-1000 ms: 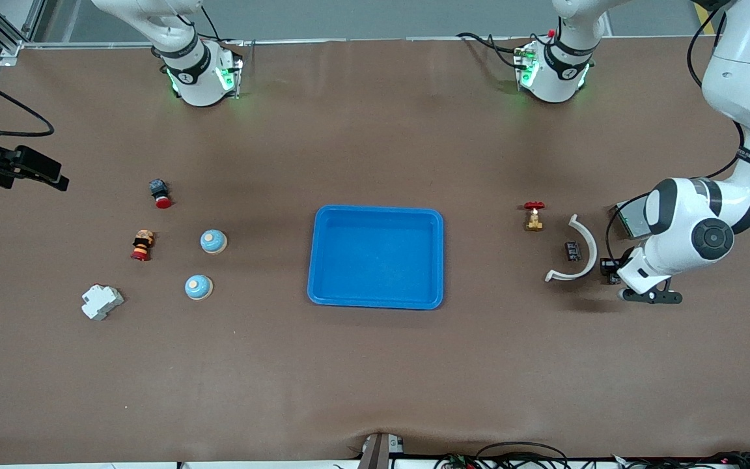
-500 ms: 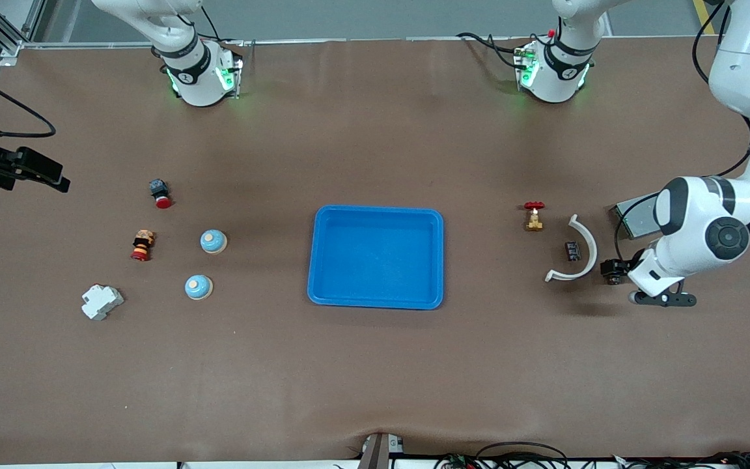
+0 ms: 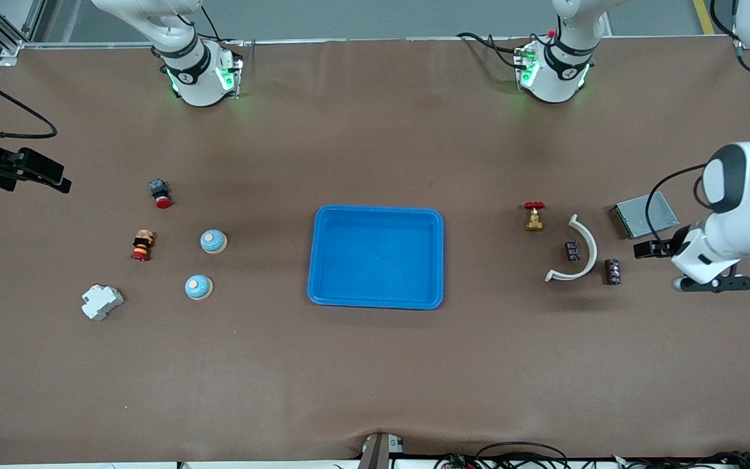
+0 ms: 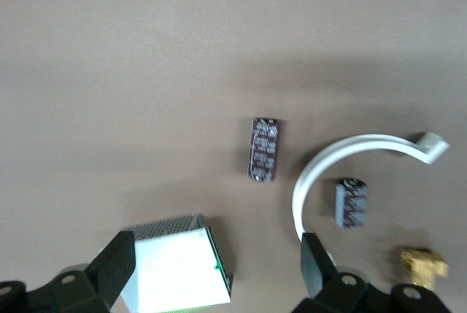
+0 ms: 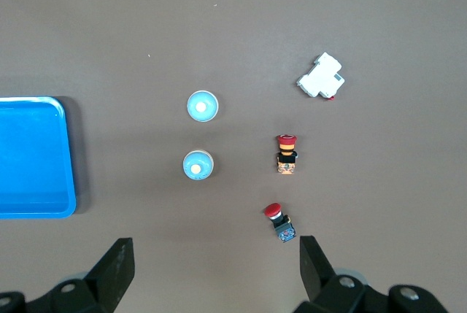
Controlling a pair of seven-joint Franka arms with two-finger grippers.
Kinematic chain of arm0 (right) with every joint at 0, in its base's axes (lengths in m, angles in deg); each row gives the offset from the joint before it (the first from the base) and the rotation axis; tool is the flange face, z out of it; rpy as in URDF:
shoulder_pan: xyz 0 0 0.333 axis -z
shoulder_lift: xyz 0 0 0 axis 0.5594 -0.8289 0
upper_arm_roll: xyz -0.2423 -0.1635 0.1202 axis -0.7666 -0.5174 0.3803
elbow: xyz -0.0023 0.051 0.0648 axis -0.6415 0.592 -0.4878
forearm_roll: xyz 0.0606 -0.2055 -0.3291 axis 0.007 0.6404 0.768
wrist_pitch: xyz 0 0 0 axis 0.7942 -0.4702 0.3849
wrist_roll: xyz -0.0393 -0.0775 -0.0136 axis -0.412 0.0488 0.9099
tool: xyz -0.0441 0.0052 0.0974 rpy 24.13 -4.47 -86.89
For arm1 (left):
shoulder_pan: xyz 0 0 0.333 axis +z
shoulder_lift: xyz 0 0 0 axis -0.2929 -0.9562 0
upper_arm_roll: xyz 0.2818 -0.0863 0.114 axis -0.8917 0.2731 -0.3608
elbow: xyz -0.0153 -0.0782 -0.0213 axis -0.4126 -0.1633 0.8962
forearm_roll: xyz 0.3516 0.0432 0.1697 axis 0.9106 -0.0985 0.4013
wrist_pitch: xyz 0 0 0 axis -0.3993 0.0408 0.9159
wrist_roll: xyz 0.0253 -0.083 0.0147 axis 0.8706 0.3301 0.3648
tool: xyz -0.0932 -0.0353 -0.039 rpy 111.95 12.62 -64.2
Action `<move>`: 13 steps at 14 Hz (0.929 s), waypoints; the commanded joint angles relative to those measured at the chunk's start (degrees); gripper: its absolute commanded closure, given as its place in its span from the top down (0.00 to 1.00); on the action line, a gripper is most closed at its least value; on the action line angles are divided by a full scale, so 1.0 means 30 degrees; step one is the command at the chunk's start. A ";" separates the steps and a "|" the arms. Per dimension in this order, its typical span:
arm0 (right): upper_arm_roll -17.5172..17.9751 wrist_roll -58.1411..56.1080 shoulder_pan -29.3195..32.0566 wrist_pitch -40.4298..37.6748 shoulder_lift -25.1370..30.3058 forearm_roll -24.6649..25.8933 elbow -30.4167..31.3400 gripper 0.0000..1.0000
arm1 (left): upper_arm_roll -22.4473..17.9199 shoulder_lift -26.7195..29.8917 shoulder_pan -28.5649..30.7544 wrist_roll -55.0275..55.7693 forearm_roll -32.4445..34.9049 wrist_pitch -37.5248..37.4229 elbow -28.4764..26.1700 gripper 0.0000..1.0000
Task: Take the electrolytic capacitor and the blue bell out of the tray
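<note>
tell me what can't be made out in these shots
- Right gripper: in the front view the picture's edge cuts off its arm.
- Left gripper: in the front view, seen edge-on under its wrist.
- Capacitor markings: too small in the left wrist view.
- Brass valve: partly hidden by a finger there.

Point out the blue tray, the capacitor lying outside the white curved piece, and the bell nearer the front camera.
blue tray (image 3: 438,260): front view, on its rim toward the left arm's end.
capacitor (image 3: 612,271): front view, middle of its dark body.
bell (image 3: 198,286): front view, top of its blue dome.
</note>
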 commanded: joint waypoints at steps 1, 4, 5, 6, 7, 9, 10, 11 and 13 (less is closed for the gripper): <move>0.0036 -0.0172 -0.0066 0.0298 0.0626 -0.0113 0.0632 1.00 | 0.0152 0.1219 0.0153 -0.0312 -0.1204 -0.1948 0.0692 1.00; 0.0066 -0.1343 -0.0066 0.0737 0.0626 -0.0083 0.0632 1.00 | 0.0502 0.1249 0.0153 -0.0283 -0.1847 -0.5167 0.3674 1.00; 0.0066 -0.1345 -0.0066 0.0738 0.0626 -0.0054 0.0690 1.00 | 0.0504 0.1221 0.0153 -0.0283 -0.2170 -0.6251 0.4962 1.00; 0.0066 -0.1345 -0.0066 0.0738 0.0655 -0.0024 0.0748 1.00 | 0.0504 0.1220 0.0153 -0.0225 -0.2260 -0.7132 0.6135 1.00; 0.0066 -0.1345 -0.0066 0.0738 0.0655 0.0179 0.0749 1.00 | 0.0533 0.1249 0.0153 -0.0079 -0.2290 -0.7576 0.7104 1.00; 0.0066 -0.1140 -0.0124 0.0738 0.0684 0.0619 0.0749 1.00 | 0.0591 0.1250 0.0153 -0.0019 -0.2348 -0.7960 0.8687 1.00; 0.0066 -0.1140 -0.0154 0.0709 0.0684 0.0650 0.0749 1.00 | 0.0563 0.1250 0.0153 0.0010 -0.2726 -0.8106 0.9160 1.00; 0.0066 -0.1140 -0.0125 0.0679 0.0684 0.0650 0.0749 1.00 | 0.0504 0.1221 0.0211 -0.0048 -0.3078 -0.8108 0.9338 1.00; 0.0066 -0.1110 -0.0125 0.0650 0.0684 0.0650 0.0778 1.00 | 0.0446 0.1250 0.0183 -0.0107 -0.2965 -0.8079 0.9807 1.00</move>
